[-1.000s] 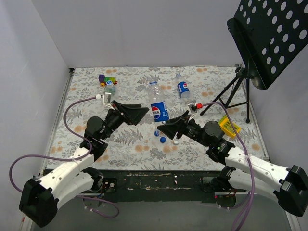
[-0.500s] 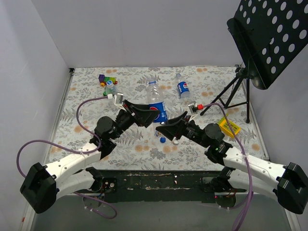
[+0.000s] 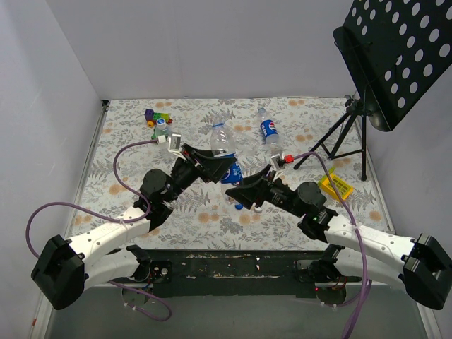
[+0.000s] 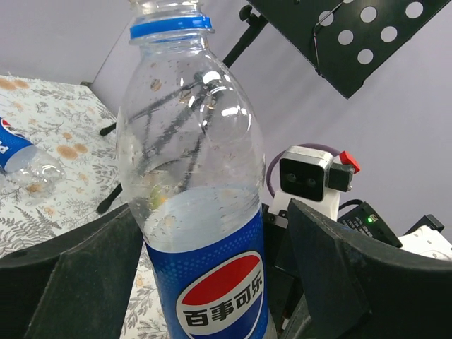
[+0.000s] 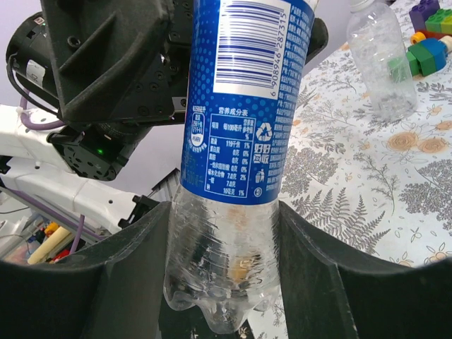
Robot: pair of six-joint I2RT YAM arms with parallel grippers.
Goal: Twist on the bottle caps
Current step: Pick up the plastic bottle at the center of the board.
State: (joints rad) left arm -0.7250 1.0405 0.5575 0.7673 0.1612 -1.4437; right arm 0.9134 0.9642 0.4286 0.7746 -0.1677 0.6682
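Table (floral cloth) carries a lying bottle and toy blocks.

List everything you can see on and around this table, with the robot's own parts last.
held Pepsi bottle: one, clear with a blue label, between both grippers
lying Pepsi bottle: one, clear with a blue label, far middle of the table
clear bottle: one, unlabelled, far left beside the blocks
blocks: small heap, purple, green and other colours, far left
yellow box: one, right side near the stand's legs
music stand: one, black, far right
tablecloth: one, grey floral, over the table
left gripper: one, black, open around the held bottle
right gripper: one, black, shut on its lower end
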